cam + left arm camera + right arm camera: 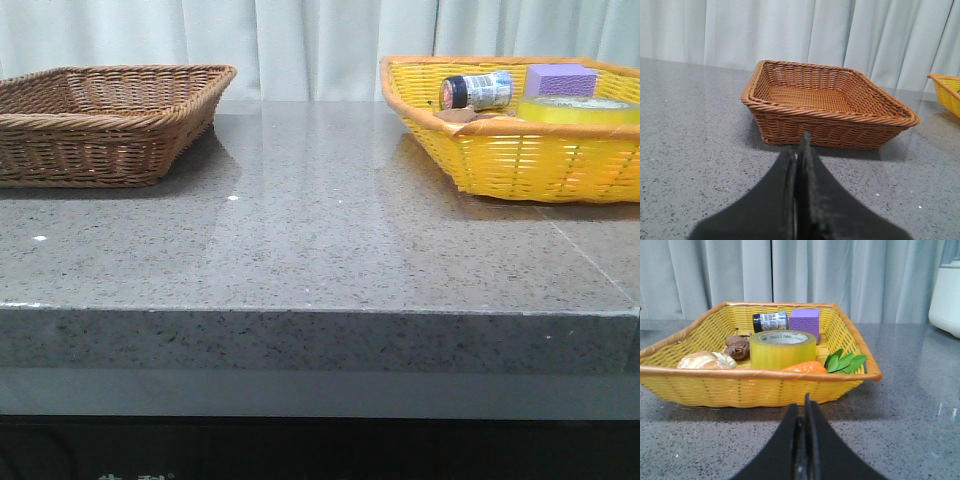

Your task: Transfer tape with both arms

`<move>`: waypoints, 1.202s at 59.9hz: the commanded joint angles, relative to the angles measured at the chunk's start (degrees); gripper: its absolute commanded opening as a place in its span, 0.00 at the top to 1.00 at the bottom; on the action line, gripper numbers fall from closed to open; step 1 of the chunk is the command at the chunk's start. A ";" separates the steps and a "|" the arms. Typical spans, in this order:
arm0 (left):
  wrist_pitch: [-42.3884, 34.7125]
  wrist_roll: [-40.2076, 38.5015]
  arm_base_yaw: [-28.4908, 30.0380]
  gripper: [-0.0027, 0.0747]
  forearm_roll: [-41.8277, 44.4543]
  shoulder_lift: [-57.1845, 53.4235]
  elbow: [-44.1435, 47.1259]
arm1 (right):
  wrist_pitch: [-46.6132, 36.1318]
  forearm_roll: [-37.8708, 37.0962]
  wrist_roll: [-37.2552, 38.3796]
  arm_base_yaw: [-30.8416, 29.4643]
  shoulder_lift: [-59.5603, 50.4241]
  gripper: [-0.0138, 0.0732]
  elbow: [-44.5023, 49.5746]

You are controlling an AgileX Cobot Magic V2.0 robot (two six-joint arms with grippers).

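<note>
From the front, a speckled grey stone worktop (320, 240) with a polished, reflective top carries two woven baskets, well apart. On the left stands a brown wicker basket (105, 125), rectangular with sloping sides. On the right stands a yellow woven basket (520, 160) with an orange-tan rim; inside it the tape (580, 108), a wide yellow roll, lies flat beside a purple block (560, 80) and a small jar (478, 91) lying on its side with a black cap. Neither arm shows here.

In the left wrist view, the left gripper (799, 150) is held low over the worktop, pointing toward the brown wicker basket; its black tapered fingers (785, 195) are pressed together, holding nothing.

In the right wrist view, the right gripper (804, 407) points at the yellow basket from just above the worktop, its black fingers (790, 440) closed flat against each other and empty. The tape sits in the basket's middle, white core with green lettering upward, near a seashell (705, 360), a brown lump (738, 347), an orange carrot-like piece (805, 367) and green leaves (844, 362).
</note>
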 commanded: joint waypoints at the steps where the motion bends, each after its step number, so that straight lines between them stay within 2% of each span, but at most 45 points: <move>1: -4.69 -0.43 0.02 0.99 -0.21 -1.00 2.10 | -4.93 -0.14 -0.26 -0.33 -1.59 0.92 -1.51; 36: -4.65 -0.43 0.02 0.99 -0.07 -1.00 2.10 | -4.93 -0.14 -0.26 -0.33 -1.59 0.92 -1.51; 49: -7.54 -0.24 0.02 0.99 -0.07 -1.00 1.31 | -5.74 -0.01 -0.26 -0.33 -1.59 0.92 -2.44; 62: -5.41 -0.24 0.02 0.99 -0.07 -0.70 -7.38 | 5.06 -0.32 -0.31 -0.33 -1.54 0.92 -12.64; 72: 2.55 -0.24 0.02 0.99 -0.07 2.49 -17.59 | 13.07 -1.16 -0.31 -0.33 0.94 0.92 -22.36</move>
